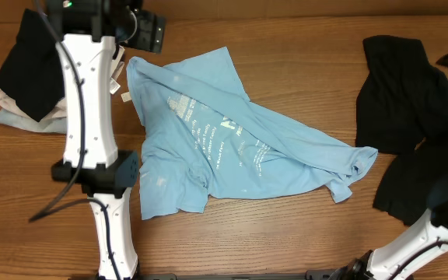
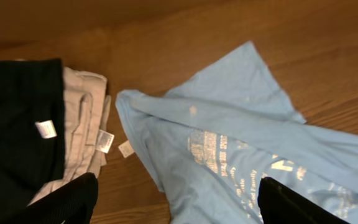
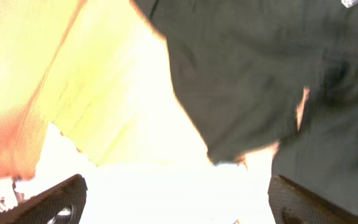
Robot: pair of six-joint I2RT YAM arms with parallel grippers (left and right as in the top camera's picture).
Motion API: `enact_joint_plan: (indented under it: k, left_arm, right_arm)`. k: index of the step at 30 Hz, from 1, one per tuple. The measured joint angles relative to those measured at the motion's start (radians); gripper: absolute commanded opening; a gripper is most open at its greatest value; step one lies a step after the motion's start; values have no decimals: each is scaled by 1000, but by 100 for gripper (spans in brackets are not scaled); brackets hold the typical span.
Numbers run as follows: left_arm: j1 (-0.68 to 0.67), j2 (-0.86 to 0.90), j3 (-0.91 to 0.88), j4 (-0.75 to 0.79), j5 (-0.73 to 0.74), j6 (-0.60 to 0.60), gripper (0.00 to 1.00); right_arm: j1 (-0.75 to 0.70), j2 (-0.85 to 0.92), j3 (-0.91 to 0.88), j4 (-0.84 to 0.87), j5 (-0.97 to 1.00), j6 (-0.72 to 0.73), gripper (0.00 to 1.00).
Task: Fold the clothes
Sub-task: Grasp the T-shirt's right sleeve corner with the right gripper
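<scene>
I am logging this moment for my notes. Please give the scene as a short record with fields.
surface: wooden table
centre: blue T-shirt, crumpled, not folded
right side: black garment, loose heap
left side: folded stack, black piece on top
left gripper: open, empty
right gripper: open, empty, black garment below it

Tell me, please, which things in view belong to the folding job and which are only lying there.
Belong to the job:
- light blue T-shirt, lying crumpled in the middle
- black garment, in a heap at the right
- folded stack of clothes at the left, apparently done

Only lying about:
- nothing loose that I can see; apart from the clothes there is only the wooden table
</scene>
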Motion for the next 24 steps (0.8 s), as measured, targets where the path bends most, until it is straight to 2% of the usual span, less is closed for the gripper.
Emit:
enact_joint_plan:
  k: [5, 8, 13, 18, 24]
  left_arm:
    - [0, -84, 25, -2, 12, -58, 85]
    - [0, -102, 31, -2, 29, -79, 84]
    - [0, -103, 8, -3, 41, -97, 85]
    - [1, -103, -66, -4, 43, -99, 84]
    - [1, -103, -137, -3, 46, -99, 84]
  right_arm:
    - [43, -94, -87, -14, 16, 28, 85]
    - [85, -159, -233, 18, 77, 68, 85]
    - [171, -323, -583, 201, 168, 147, 83]
    - [216, -511, -989, 433, 200, 229, 62]
    - [217, -541, -1355, 677, 216, 287, 57]
